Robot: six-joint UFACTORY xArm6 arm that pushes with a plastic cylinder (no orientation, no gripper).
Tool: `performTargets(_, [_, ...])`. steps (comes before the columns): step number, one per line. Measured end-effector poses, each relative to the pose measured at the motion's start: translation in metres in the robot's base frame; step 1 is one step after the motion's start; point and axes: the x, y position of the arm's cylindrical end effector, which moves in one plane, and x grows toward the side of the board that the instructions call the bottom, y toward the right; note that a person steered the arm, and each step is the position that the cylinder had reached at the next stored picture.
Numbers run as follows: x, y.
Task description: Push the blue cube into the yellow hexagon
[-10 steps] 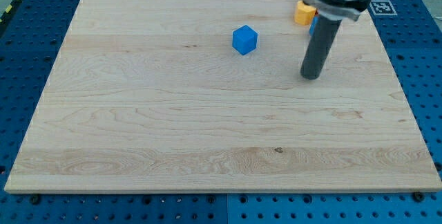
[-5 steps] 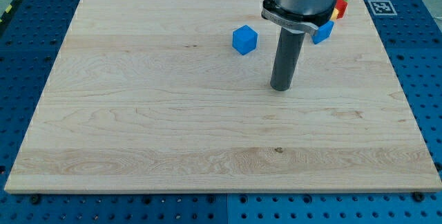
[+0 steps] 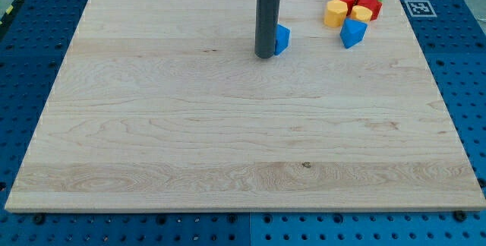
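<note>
Now my tip (image 3: 265, 55) leftward, against blue cube (image 3: 282, 39)

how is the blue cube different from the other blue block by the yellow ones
The blue cube is half hidden behind my tip near the board's middle top; the other blue block is in full view. The cube sits alone; the other, pointed like a wedge, sits at the cluster beside the yellow hexagon. Both are blue.

A big light wooden board (image 3: 190, 140) is lying on a blue table (image 3: 30, 64) full of little holes (a black-and-white square sticker (image 3: 419, 7) is sitting just past the board's top right corner).
</note>
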Motion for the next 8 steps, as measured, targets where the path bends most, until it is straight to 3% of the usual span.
performTargets(2, [-0.010, -0.017])
performTargets(7, [-0.021, 0.043])
performTargets(8, [-0.031, 0.007])
